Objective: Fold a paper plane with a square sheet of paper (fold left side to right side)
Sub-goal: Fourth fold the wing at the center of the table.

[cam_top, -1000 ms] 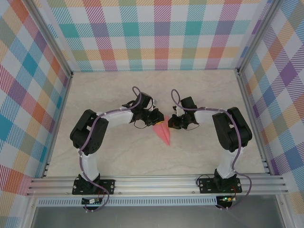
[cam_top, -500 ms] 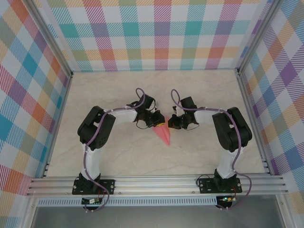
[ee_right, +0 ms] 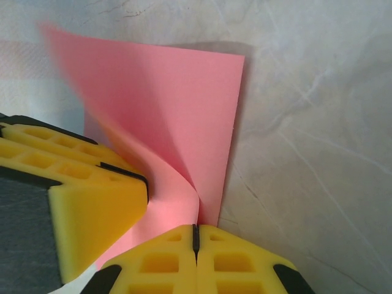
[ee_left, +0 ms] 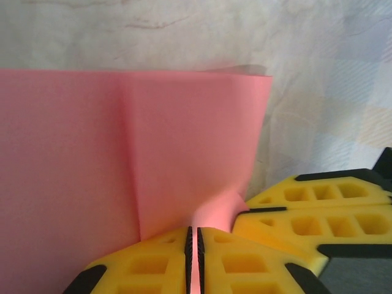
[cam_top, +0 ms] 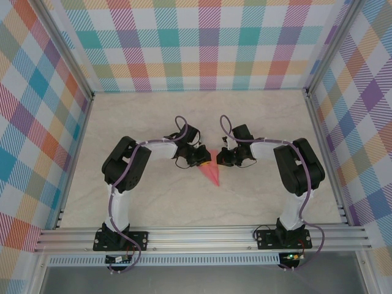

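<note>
Pale marbled tabletop point(cam_top: 153, 202); plaid walls point(cam_top: 208, 43) on three sides; aluminium rail point(cam_top: 202, 236) along near edge.

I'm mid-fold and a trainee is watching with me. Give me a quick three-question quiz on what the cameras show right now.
1. True or false: the left gripper is shut on the thin pink-red folded paper.
2. Multiple choice: in the top view, the paper's narrow tip points toward A) the near aluminium rail, B) the back wall, C) the left wall.
3. Fill in: the right gripper pinches the same paper with its jaws ____.

Key: 1 false; 2 A; 3 shut.
</note>
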{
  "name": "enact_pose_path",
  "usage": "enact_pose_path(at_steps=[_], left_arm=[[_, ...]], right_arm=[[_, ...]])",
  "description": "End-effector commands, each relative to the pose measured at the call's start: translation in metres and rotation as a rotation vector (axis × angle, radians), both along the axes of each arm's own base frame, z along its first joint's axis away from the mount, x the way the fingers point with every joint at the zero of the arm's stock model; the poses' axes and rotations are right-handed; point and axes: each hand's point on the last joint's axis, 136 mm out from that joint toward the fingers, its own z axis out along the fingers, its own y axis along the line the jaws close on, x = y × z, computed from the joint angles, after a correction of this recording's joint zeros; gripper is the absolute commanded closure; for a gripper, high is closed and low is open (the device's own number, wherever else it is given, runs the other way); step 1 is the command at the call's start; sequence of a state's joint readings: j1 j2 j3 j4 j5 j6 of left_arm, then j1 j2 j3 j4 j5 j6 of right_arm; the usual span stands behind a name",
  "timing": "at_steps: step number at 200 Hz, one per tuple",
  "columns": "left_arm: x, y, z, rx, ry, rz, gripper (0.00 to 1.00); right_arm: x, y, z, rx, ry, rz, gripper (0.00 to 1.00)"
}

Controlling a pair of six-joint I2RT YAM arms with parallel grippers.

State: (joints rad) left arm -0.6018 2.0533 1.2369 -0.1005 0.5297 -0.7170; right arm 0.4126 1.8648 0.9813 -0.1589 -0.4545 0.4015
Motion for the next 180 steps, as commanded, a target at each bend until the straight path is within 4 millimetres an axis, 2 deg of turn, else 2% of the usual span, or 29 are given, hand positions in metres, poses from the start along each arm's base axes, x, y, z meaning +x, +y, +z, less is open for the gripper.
enact_pose_path(at_steps=[1,32,71,97,120,141,160,180], left_arm=[[-0.015,0.006,-0.022,0.05,0.04,-0.008,0.87],[-0.019,0.011,-0.028,0.066,0.05,0.001,0.87],[-0.024,0.014,-0.033,0.072,0.06,0.007,0.88],[-0.025,0.013,-0.034,0.071,0.059,0.006,0.88],[-0.024,0.013,-0.033,0.071,0.058,0.005,0.88],[-0.025,0.014,-0.032,0.075,0.055,0.004,0.88],[-0.023,0.014,-0.031,0.076,0.052,0.007,0.88],[-0.023,0.013,-0.032,0.075,0.052,0.004,0.88]], right_arm=[[-0.012,-0.009,-0.018,-0.072,0.053,0.017,0.97],[-0.006,-0.003,-0.005,-0.045,0.029,0.021,0.95],[0.005,0.0,0.042,-0.012,-0.071,0.018,0.8],[-0.004,-0.005,0.061,-0.009,-0.1,0.017,0.75],[-0.024,0.0,0.067,0.052,-0.07,0.043,0.78],[-0.049,0.023,0.07,0.149,-0.017,0.108,0.85],[-0.062,0.034,0.062,0.158,0.028,0.144,0.87],[-0.065,0.038,0.052,0.155,0.053,0.149,0.87]])
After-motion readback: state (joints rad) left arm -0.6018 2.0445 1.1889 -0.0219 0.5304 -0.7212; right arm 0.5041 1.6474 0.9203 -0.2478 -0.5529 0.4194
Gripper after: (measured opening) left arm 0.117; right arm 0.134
